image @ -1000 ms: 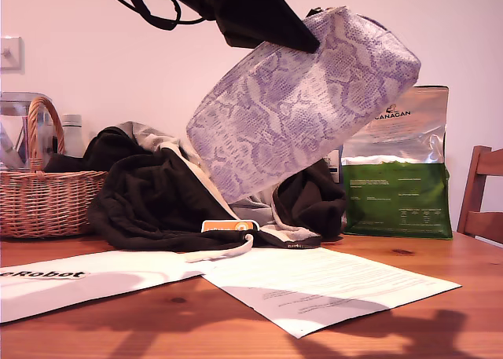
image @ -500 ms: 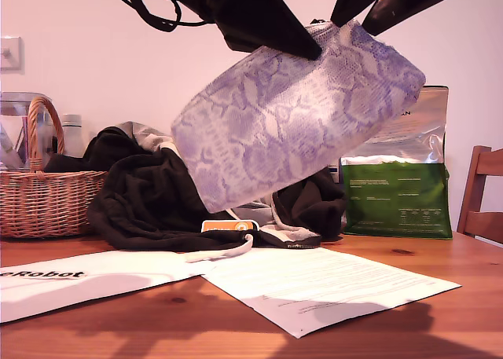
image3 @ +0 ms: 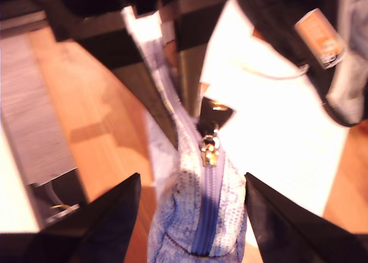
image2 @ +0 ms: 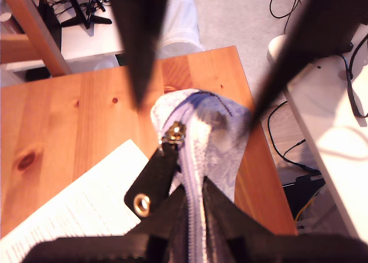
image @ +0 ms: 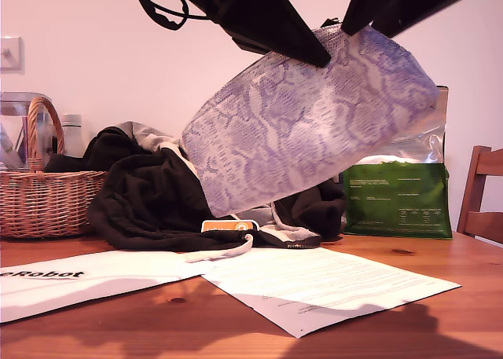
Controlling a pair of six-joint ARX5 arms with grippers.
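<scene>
Above the wooden table (image: 471,257), a lilac snakeskin-print pouch (image: 314,131) hung clear of the surface, in front of a heap of dark clothing (image: 149,202). Its long axis ran on a slant. The higher end pointed up toward the exterior view's right, the lower end down toward the exterior view's left, and the zipped edge was uppermost.

My first gripper (image2: 194,188) was clamped on that top edge, one finger on each side of the zip, roughly midway along. My second gripper (image3: 192,179) had its fingers spread wide, straddling the pouch's higher end; I could not tell whether its pads touched the fabric. Between the two grippers sat the brass zip slider (image2: 172,133), with its black pull tab (image2: 150,185) hanging to one side. The zip looked shut wherever it showed, and what the pouch held was hidden.

A wicker basket (image: 47,202) at the exterior view's left held a clear plastic jug (image: 16,131), and a pale bottle (image: 72,135) stood just behind it. A green and silver bag (image: 397,202) stood upright at the exterior view's right, behind the pouch's higher end, its contents unseen. Printed paper sheets (image: 330,284) lay on the table below the pouch, and an orange tag (image: 228,226) showed at the clothing's edge.
</scene>
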